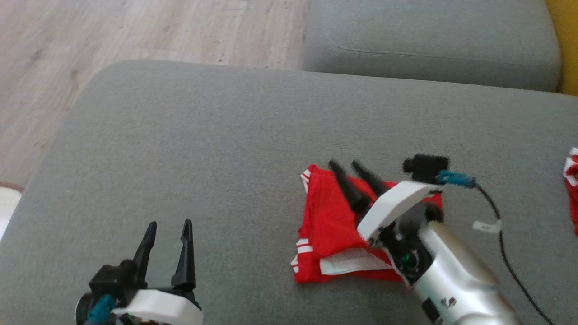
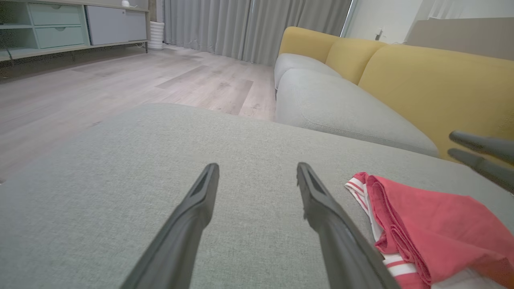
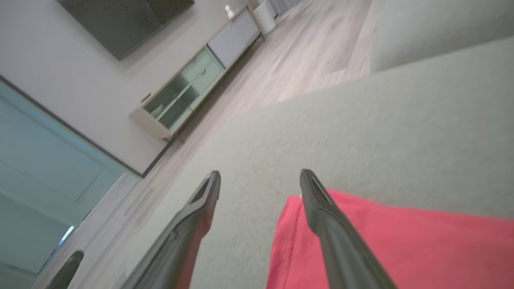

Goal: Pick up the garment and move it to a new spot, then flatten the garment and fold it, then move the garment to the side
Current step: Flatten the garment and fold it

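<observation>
A red garment [image 1: 332,225] with white stripes lies folded on the grey sofa cushion [image 1: 226,149], right of centre. My right gripper [image 1: 345,165] hovers over its upper part, fingers open and holding nothing; the arm covers the garment's right side. In the right wrist view the red garment [image 3: 401,245] lies under the open right gripper [image 3: 260,174]. My left gripper [image 1: 169,224] rests open at the lower left, well apart from the cloth. In the left wrist view the garment [image 2: 425,224] sits right of the open left gripper [image 2: 257,166].
Another red and white cloth [image 1: 572,180] shows at the right edge. A second grey cushion [image 1: 429,40] lies beyond, with a yellow backrest [image 2: 433,80]. Wooden floor [image 1: 90,40] runs along the cushion's left and far edges. A black cable [image 1: 505,253] trails from my right wrist.
</observation>
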Controlling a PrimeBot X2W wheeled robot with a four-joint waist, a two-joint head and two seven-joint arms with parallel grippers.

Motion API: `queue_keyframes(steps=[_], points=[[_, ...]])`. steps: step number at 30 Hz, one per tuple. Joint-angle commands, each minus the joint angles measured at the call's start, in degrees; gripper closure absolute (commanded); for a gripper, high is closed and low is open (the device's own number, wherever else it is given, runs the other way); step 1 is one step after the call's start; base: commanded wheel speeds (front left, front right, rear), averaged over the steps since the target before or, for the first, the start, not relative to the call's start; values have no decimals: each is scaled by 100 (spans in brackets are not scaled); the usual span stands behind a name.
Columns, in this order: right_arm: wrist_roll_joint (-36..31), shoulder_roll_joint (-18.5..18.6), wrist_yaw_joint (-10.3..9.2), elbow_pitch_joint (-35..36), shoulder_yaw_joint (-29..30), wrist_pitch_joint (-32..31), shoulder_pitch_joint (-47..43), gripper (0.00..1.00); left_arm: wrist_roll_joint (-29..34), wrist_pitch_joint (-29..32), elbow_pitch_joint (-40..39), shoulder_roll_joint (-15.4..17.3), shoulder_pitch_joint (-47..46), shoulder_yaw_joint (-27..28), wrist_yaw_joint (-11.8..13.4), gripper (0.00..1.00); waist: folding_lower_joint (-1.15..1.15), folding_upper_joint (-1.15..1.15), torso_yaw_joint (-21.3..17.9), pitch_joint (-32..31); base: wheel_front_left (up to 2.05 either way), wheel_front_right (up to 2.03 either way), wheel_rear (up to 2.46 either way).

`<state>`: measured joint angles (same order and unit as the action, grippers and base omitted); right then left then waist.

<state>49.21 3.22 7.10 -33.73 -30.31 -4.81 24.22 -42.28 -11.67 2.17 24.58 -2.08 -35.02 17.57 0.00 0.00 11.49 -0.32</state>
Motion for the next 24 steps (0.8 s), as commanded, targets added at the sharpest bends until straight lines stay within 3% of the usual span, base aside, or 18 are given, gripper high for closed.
queue_keyframes(steps=[1,8,18,24], points=[[-325,-34,39,184,160,273,322,0,46,-74,-151,31,-278,207,-14,0,0,0,-151,-25,0,0,0],[-2030,97,39,419,1132,742,118,0,121,-101,-114,-86,-420,94,-68,0,0,0,-442,-77,0,0,0],[-3518,83,39,1628,2200,769,-1018,0,169,-196,128,-308,-550,43,-141,0,0,0,-739,-206,0,0,0],[-3992,-7,39,2345,2682,772,-1887,0,134,-273,291,-421,-362,116,-203,0,0,0,-838,-350,0,0,0]])
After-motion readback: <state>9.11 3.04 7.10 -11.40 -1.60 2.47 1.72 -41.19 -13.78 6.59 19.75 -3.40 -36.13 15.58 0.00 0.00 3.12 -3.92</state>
